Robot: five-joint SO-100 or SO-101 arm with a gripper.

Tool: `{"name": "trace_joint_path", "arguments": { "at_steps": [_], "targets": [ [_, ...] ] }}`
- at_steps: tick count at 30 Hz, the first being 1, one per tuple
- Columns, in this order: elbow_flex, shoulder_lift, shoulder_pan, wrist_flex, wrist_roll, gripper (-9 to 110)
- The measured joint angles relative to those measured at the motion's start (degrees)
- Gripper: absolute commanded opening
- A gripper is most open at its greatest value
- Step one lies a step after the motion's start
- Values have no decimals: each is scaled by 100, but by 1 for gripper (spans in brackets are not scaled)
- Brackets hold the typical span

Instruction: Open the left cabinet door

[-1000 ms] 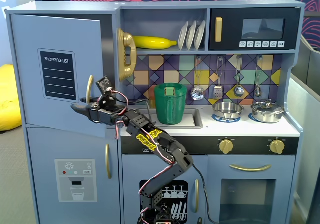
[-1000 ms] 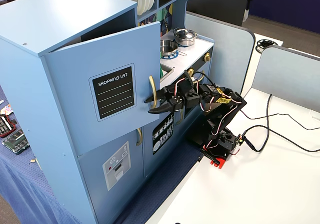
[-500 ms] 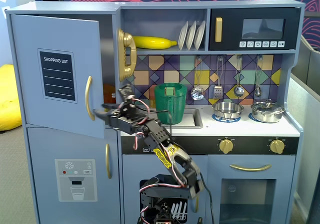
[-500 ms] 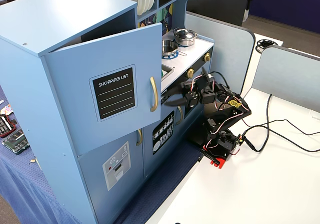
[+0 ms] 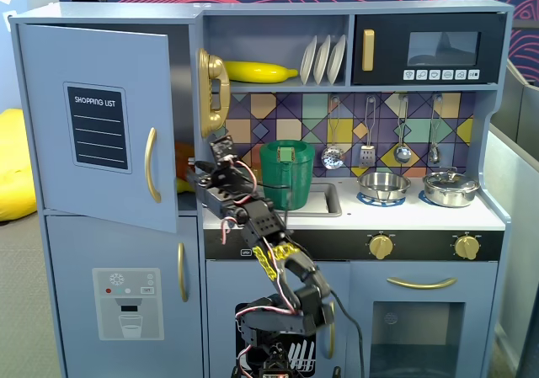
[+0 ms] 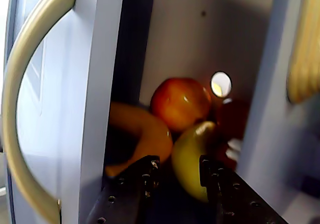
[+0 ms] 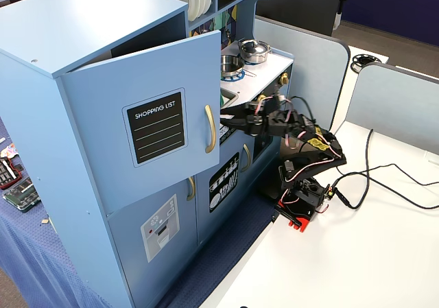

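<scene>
The left cabinet door [image 5: 97, 83], blue-grey with a black "SHOPPING LIST" panel and a curved gold handle [image 5: 152, 165], stands partly open, swung out on its left hinges. It also shows in another fixed view [image 7: 144, 95]. My gripper [image 5: 192, 178] is at the door's free edge, pointing into the gap. In the wrist view the gripper [image 6: 177, 166] is open and empty. The door edge [image 6: 100, 84] and the handle [image 6: 20, 84] are to its left. In a fixed view the gripper [image 7: 230, 118] sits just right of the door edge.
Inside the cabinet lie a red apple [image 6: 180, 102], an orange piece [image 6: 145, 129] and a yellow-green pear [image 6: 192, 159]. A yellow toy phone [image 5: 212, 92] hangs right of the opening. A green container [image 5: 286, 172] stands by the sink. The lower dispenser door [image 5: 126, 302] is shut.
</scene>
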Motion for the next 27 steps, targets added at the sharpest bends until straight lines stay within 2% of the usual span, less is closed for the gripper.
{"name": "trace_joint_path", "arguments": {
  "at_steps": [8,20,27],
  "targets": [
    [9,-949,-879,-1134,-290,0],
    [598,-1046,-3313,-2197,-396,0],
    [861,-1046,-3445,-2320,-299,0]
  ]
}}
